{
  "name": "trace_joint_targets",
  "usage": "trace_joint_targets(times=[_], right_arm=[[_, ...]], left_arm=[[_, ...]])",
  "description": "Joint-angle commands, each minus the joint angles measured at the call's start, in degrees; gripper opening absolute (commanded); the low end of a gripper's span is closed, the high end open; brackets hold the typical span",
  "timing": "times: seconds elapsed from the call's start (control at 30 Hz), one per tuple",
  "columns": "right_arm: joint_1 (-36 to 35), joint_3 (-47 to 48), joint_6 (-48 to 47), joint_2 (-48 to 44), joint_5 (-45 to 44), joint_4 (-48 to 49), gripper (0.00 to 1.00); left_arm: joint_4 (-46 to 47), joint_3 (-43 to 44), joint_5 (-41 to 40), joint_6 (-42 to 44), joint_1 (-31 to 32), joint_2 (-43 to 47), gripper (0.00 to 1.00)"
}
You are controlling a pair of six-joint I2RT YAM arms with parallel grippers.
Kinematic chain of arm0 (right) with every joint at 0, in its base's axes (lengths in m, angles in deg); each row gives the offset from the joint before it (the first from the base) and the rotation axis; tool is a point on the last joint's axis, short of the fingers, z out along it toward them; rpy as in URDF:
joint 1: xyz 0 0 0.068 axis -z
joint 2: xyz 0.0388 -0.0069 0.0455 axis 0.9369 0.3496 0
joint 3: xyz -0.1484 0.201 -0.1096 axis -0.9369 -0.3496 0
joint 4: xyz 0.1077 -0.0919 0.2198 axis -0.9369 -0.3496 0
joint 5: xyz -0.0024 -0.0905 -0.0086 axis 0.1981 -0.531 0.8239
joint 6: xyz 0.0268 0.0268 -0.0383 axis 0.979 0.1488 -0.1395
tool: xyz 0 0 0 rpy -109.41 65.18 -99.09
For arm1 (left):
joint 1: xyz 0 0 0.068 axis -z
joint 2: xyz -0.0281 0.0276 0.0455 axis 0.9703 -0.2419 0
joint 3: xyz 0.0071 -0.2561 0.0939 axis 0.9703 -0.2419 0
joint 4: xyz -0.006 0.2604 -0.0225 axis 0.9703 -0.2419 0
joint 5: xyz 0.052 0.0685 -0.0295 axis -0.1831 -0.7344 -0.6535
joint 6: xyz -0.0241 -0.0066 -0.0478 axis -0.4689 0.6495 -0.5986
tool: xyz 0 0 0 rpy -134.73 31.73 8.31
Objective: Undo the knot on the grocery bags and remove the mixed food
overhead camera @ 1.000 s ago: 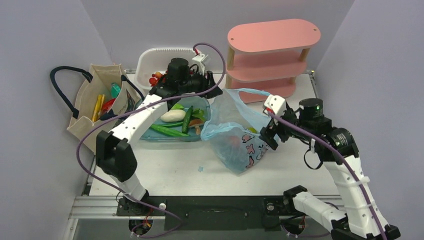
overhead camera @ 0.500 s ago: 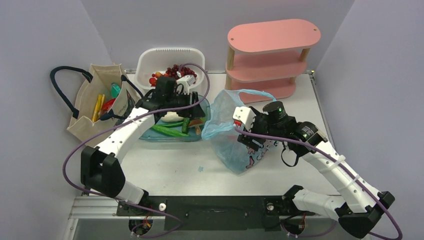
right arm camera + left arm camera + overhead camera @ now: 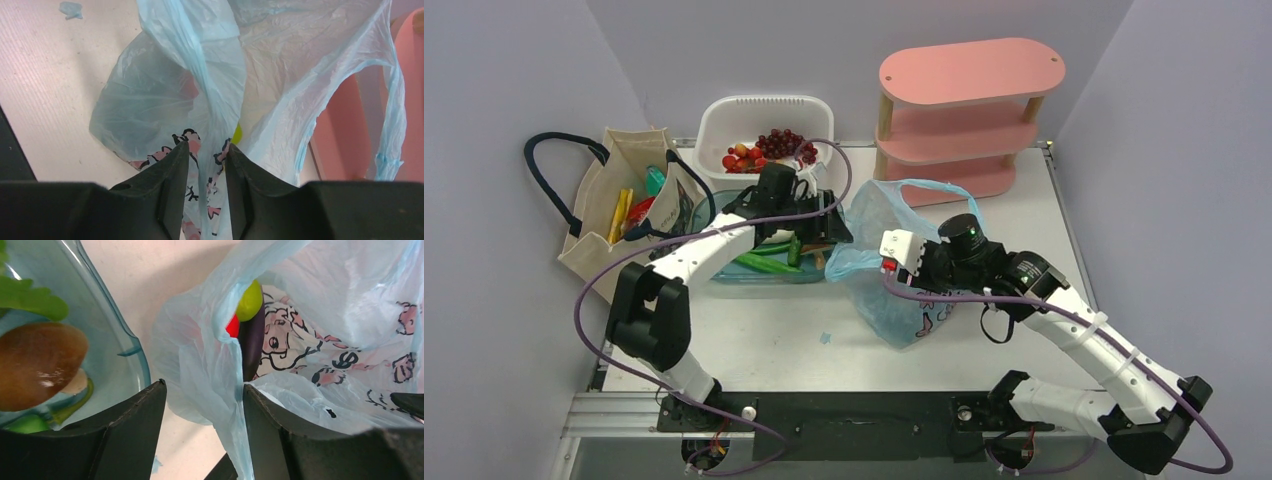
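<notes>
Blue bag sits mid-frame in the overhead view, on the desk, just right of the teal tub.

No knot visible. One handle loop hangs free toward the pink shelf, and the bag mouth gapes to the left. I read it as untied, though I can't make out the second handle.

Food is still in the bag. Through the mouth in the left wrist view: green pear, red fruit and eggplant, packed against each other.

Left pincer is at the mouth with jaws spread. The rim film lies in the gap, against one finger and not pinched.

Right pincer has its jaws close on either side of a fold of the bag film. Can't tell whether they actually bite.

Canvas tote is at the left edge of the overhead view, mouth open, dark handles apart. A yellow packet and a teal packet are inside, with something red between them.

White basket with grapes is behind the tub, not part of this job.

Status, my read:
- Untying looks done.
- Take-out not started; no bag item lies on the desk.
- Left to do: both bags to empty, blue one first.
</notes>
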Motion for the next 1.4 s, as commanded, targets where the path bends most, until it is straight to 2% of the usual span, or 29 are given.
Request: trace_joint_targets(times=[0.0,0.1,0.13,0.17,0.2,0.23,0.3,0.53,0.63,0.7,0.8,0.97,1.03,1.07,1.1,1.17,1.23,1.33,1.37], right_arm=[[-0.96,-1.76,-2.54,-4.07,-4.08,2.59,0.28],[-1.32,-3.72,-3.48,-6.38,-6.63,2.72,0.15],[-1.31,-4.09,-3.8,-7.72,-7.91,2.75,0.09],[-1.37,-4.88,-4.28,-8.4,-8.46,2.72,0.05],[-1.37,-5.38,-4.57,-10.07,-9.79,2.69,0.02],[-1.34,-6.37,-5.11,-11.07,-10.41,2.68,0.0],[-1.36,-8.04,-5.54,-14.1,-13.08,2.38,0.0],[-1.28,-12.51,-5.0,-24.83,-24.41,-0.81,0.0],[-1.26,-13.96,-3.83,-28.62,-28.11,-1.08,0.0],[-1.23,-14.15,-2.96,-29.79,-28.63,-1.1,0.0],[-0.76,-13.12,-1.5,-29.76,-24.35,-1.63,0.0],[-0.02,-9.94,-1.98,-27.29,-12.51,-3.54,0.0],[-0.26,-8.56,-3.36,-26.11,-10.08,-5.28,0.0],[-0.47,-7.75,-3.88,-25.72,-9.67,-5.79,0.0],[-0.49,-7.52,-4.07,-25.21,-9.35,-6.69,0.0],[-0.59,-7.52,-4.75,-25.21,-9.53,-7.18,0.0],[-0.67,-8.21,-5.61,-25.42,-9.75,-7.06,0.0],[-0.84,-9.05,-6.11,-25.45,-10.09,-6.17,0.0],[-0.94,-9.17,-6.1,-25.25,-10.31,-5.66,0.0]], left_arm=[[4.51,-0.73,3.56,-3.81,2.6,-2.28,0.56],[5.16,-0.82,6.03,-4.16,3.69,-2.78,0.56],[4.93,-0.34,6.92,-4.23,3.77,-3.04,0.49],[4.76,-0.05,7.23,-4.24,3.6,-3.22,0.32],[4.52,0.68,7.66,-4.23,2.89,-3.28,0.22],[4.43,1.08,7.64,-4.2,2.41,-3.17,0.05],[4.5,2.65,7.05,-3.73,-0.46,-2.53,0.0],[5.2,8.67,0.52,-0.12,-8.89,-1.41,0.0],[9.61,8.99,1.2,-3.38,-11.91,-2.73,0.0],[10.51,10.57,3.01,-3.77,-11.66,-4.28,0.0],[12.62,11.92,6.54,-3.41,-9.42,-5.6,0.0],[10.86,12.9,9.65,4.97,-2.48,-6.08,0.0],[11.19,11.85,12.29,7.17,-2.48,-5.0,0.18],[11.18,11.85,14.26,8.85,-3.92,-4.52,0.35],[11.45,12.27,20.43,9.57,-4.95,-4.41,0.38],[10.33,13.99,26.05,11.24,-8.1,-3.91,0.42],[6.03,16.96,27.86,14.85,-10.31,-3.05,0.43],[-5.72,22.09,26.95,29.72,-9.36,-1.13,0.44],[-10.67,24.17,26.15,32.31,-8.59,-0.83,0.45]])
